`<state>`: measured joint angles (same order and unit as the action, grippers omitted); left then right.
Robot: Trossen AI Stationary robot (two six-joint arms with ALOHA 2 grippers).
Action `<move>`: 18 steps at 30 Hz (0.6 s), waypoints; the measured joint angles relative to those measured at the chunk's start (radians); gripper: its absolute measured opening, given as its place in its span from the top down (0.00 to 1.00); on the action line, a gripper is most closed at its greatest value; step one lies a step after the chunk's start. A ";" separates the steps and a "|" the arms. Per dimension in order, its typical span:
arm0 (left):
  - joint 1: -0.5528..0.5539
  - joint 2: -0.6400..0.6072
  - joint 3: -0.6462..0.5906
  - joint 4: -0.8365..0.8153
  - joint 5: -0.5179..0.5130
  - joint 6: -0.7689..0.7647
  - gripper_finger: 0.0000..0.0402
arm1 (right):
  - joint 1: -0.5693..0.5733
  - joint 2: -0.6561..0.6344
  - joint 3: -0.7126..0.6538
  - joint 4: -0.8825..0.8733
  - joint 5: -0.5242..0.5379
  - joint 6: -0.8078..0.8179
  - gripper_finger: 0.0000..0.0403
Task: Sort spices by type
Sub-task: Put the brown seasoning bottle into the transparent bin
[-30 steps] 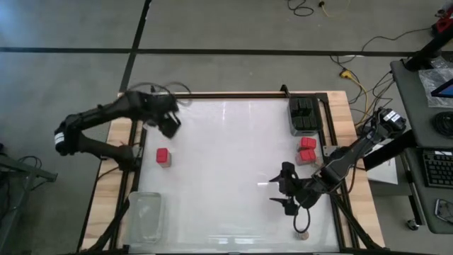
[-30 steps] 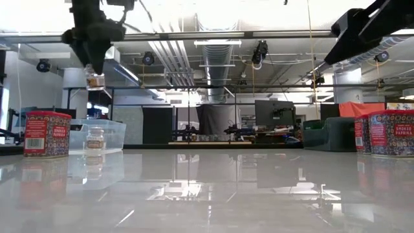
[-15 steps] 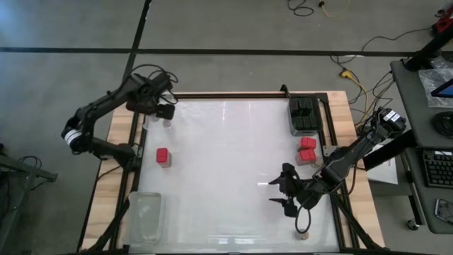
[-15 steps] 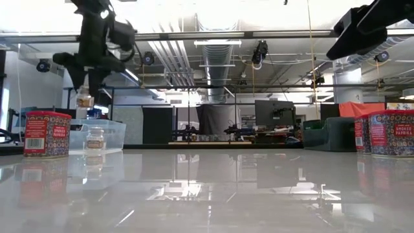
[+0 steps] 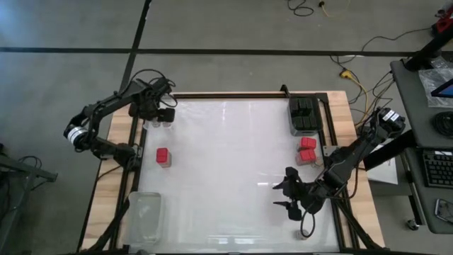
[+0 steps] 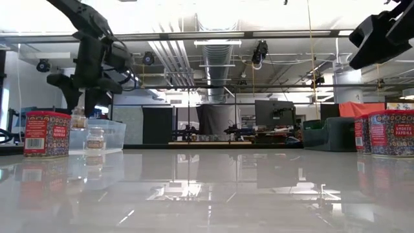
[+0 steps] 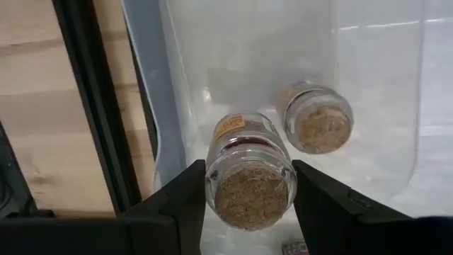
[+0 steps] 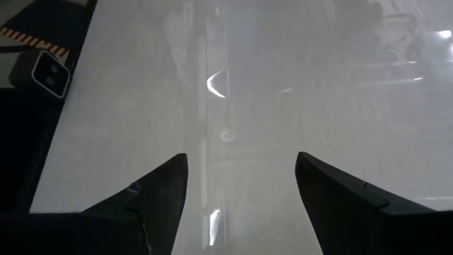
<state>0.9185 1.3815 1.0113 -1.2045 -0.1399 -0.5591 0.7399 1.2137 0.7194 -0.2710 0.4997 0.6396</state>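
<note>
Lower the jar (image 7: pixel 251 180), gripped in the left claw (image 7: pixel 248 205), straight down beside its twin (image 7: pixel 316 119) inside the far-left tray (image 7: pixel 170 106), releasing only once seated; keep the right claw (image 8: pixel 241 191), wide and empty, hovering clear.

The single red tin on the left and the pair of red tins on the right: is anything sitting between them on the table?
Nothing. In the high view, the white tabletop between the lone red tin and the red pair is bare.
</note>
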 joint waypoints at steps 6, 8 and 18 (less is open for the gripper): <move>0.018 0.000 -0.034 0.029 0.004 -0.030 0.60 | 0.000 0.000 0.000 0.000 0.030 -0.010 0.37; 0.020 0.000 -0.040 0.043 0.005 -0.041 0.60 | 0.000 0.000 0.000 0.000 0.033 -0.012 0.36; 0.025 0.002 -0.112 0.094 0.027 -0.071 0.60 | 0.000 0.000 -0.009 0.000 0.050 -0.025 0.33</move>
<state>0.9431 1.3838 0.8996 -1.1106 -0.1134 -0.6300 0.7395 1.2137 0.7104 -0.2709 0.5493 0.6150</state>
